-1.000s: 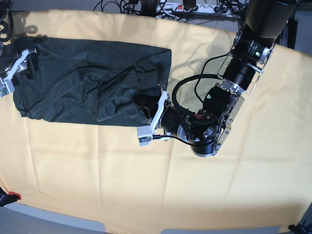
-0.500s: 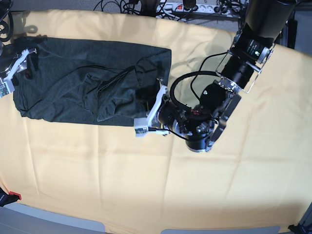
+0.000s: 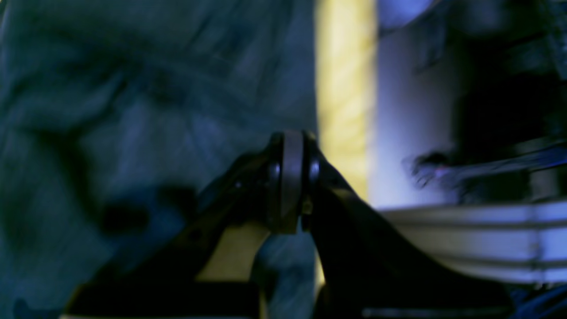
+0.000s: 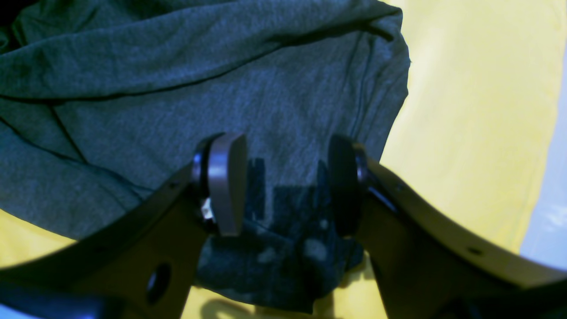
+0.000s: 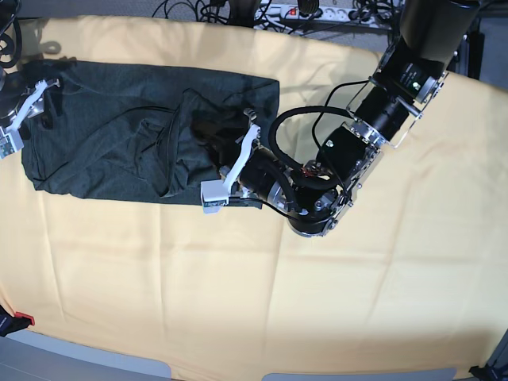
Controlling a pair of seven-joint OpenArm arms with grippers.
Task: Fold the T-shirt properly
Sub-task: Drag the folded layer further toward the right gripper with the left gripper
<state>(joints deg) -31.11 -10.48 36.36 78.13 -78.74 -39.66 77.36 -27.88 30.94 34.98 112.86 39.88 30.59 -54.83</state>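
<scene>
Left end effector (image 5: 232,163), apparently closed, over T-shirt (image 5: 103,135).

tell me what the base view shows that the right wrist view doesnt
Only the base view shows the whole T-shirt spread over the yellow cloth, the left gripper at its right part, and the power strip behind. Only the right wrist view shows the right gripper with its jaws apart, above the shirt's edge. Both show the dark shirt on the yellow cloth.
</scene>
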